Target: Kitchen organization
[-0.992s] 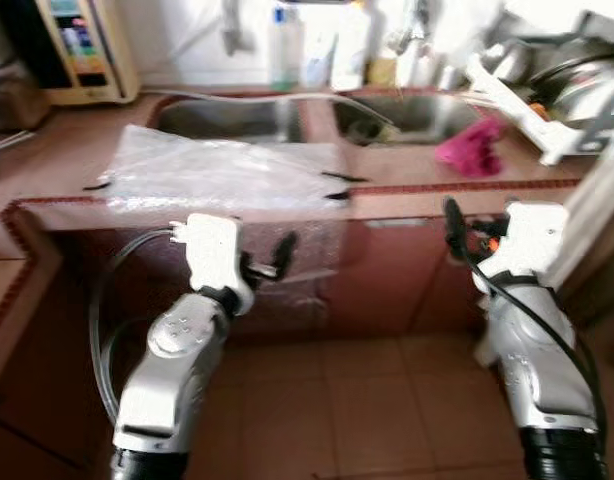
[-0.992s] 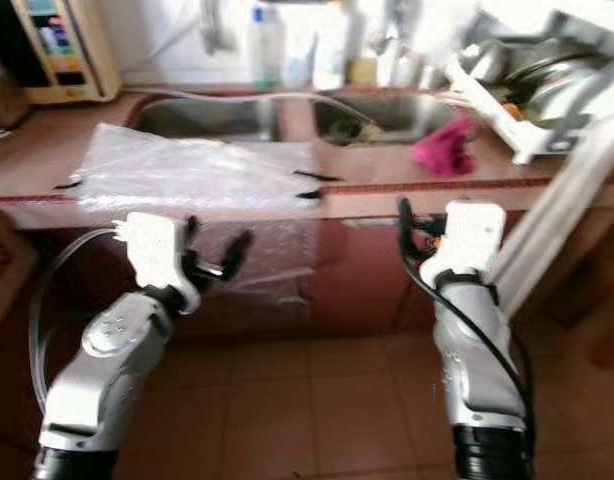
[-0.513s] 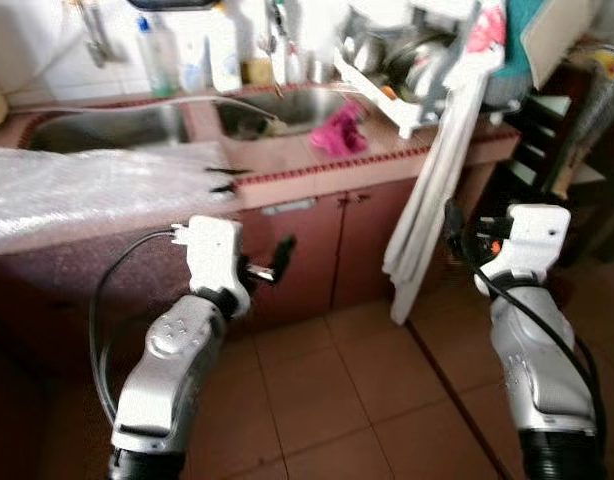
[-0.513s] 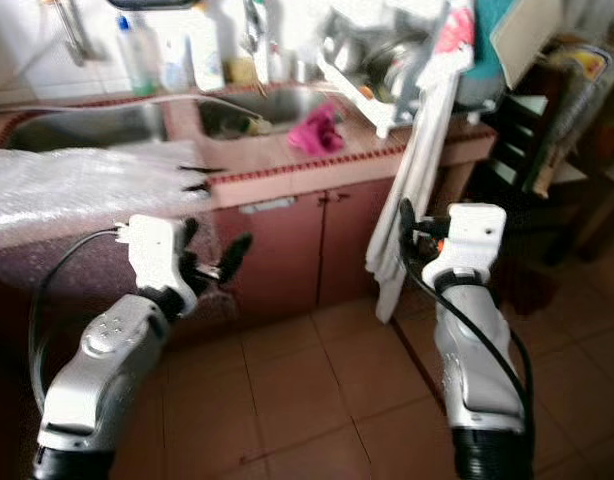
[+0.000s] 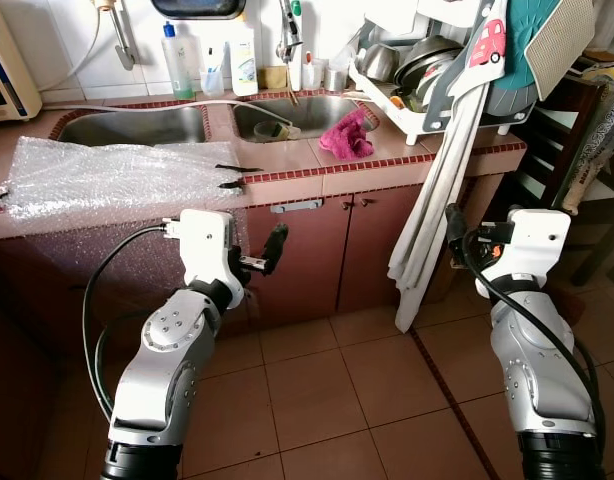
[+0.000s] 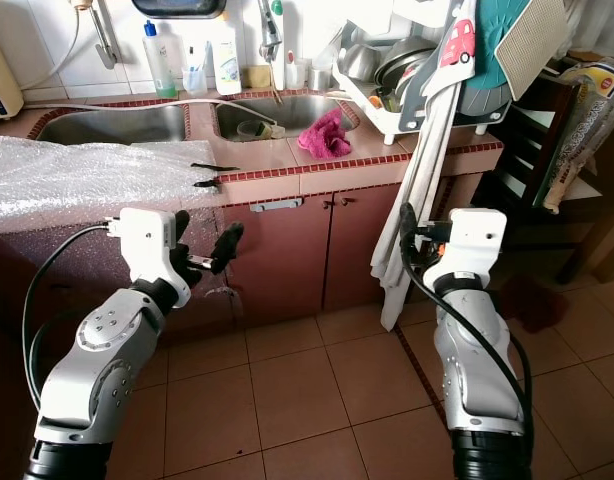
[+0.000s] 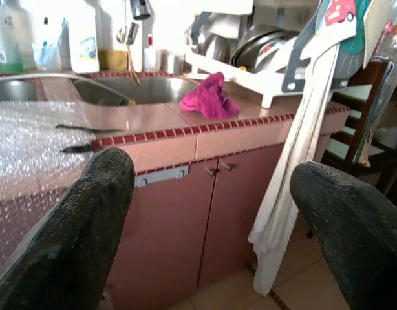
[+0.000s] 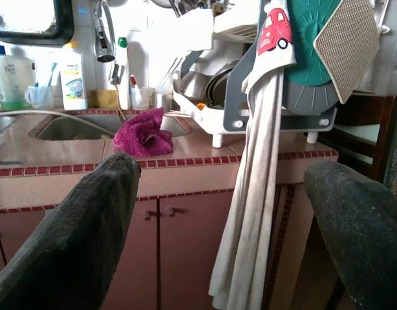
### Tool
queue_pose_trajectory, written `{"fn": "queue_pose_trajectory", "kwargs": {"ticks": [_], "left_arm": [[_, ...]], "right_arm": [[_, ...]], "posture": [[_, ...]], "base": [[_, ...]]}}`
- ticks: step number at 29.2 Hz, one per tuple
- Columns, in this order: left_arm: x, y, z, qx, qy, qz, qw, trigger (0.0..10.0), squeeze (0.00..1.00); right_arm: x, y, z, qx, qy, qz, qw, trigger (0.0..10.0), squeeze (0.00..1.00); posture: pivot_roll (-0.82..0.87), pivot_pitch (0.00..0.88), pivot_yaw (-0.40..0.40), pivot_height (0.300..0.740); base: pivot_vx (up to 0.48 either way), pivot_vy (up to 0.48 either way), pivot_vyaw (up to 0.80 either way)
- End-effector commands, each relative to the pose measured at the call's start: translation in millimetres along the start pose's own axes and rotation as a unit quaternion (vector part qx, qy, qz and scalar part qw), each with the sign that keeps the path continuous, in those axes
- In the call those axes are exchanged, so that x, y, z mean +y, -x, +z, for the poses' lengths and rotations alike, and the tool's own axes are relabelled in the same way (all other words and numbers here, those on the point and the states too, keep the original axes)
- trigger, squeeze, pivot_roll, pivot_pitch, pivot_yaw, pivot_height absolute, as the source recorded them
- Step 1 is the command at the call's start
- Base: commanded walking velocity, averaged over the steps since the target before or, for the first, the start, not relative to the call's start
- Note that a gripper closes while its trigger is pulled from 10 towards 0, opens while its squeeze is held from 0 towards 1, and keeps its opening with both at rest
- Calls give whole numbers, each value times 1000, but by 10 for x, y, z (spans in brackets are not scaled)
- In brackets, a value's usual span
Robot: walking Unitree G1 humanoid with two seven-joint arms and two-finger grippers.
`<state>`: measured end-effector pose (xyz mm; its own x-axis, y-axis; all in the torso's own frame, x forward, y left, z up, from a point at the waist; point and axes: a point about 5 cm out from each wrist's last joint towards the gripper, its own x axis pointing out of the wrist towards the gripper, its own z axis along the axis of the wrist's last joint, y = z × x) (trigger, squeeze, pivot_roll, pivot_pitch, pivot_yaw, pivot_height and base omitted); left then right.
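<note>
A red-tiled counter (image 5: 387, 170) runs across in front of me with a double sink (image 5: 287, 112). On the counter edge by the sink lies a crumpled pink cloth (image 5: 347, 140). A sheet of bubble wrap (image 5: 107, 175) covers the counter's left part, with black utensils (image 5: 232, 176) at its edge. A loaded dish rack (image 5: 422, 70) stands at the counter's right end. My left gripper (image 6: 205, 240) is held open below the counter edge, empty. My right gripper (image 8: 221, 171) is open too, level with the cabinet doors (image 5: 327, 250).
A long pale towel (image 5: 437, 210) hangs from the rack down past the cabinet front. Bottles and cups (image 5: 245, 65) line the wall behind the sink. A dark wooden chair (image 5: 577, 150) stands at the right. A tiled floor (image 5: 317, 390) lies between me and the cabinets.
The whole view swung to the right and then settled, and the blur has gone. Both arms keep the same raised pose with open fingers.
</note>
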<state>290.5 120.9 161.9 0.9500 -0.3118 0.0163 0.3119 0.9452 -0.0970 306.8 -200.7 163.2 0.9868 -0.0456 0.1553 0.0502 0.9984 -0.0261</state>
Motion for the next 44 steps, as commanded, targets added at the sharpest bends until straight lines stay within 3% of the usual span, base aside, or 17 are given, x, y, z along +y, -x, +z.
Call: {"fn": "queue_pose_trajectory", "kwargs": {"ticks": [1,12,16,19,22,26,44], "left_arm": [[35,16,-159,28,6,6,1000,10000,0],[373,166,-612,89,29,76,993,10000,0],[494,250,-864,120,10,97,988,10000,0],[596,357,-1114,159,21,122,979,10000,0],[625,406,-1199,172,26,130,976,10000,0],[631,427,-1251,173,29,130,976,10000,0],[619,391,-1299,166,20,115,979,10000,0]], "right_arm": [[-18,10,-14,0,2,-3,1000,10000,0],[10,123,-278,49,-9,0,999,10000,0],[80,213,-502,82,-6,17,996,10000,0],[119,299,-719,119,-2,29,992,10000,0],[121,335,-790,132,-1,30,991,10000,0],[117,374,-850,138,1,34,990,10000,0],[41,347,-865,126,12,24,992,10000,0]], "posture": [[16,0,3,740],[16,0,-1,740],[20,0,-1,740],[20,0,-3,740],[21,0,-5,740],[22,0,-7,740],[23,0,-1,740]], "base": [[0,0,0],[0,0,-286],[0,0,-788],[0,0,-788],[0,0,-785],[0,0,-773],[105,0,0]]}}
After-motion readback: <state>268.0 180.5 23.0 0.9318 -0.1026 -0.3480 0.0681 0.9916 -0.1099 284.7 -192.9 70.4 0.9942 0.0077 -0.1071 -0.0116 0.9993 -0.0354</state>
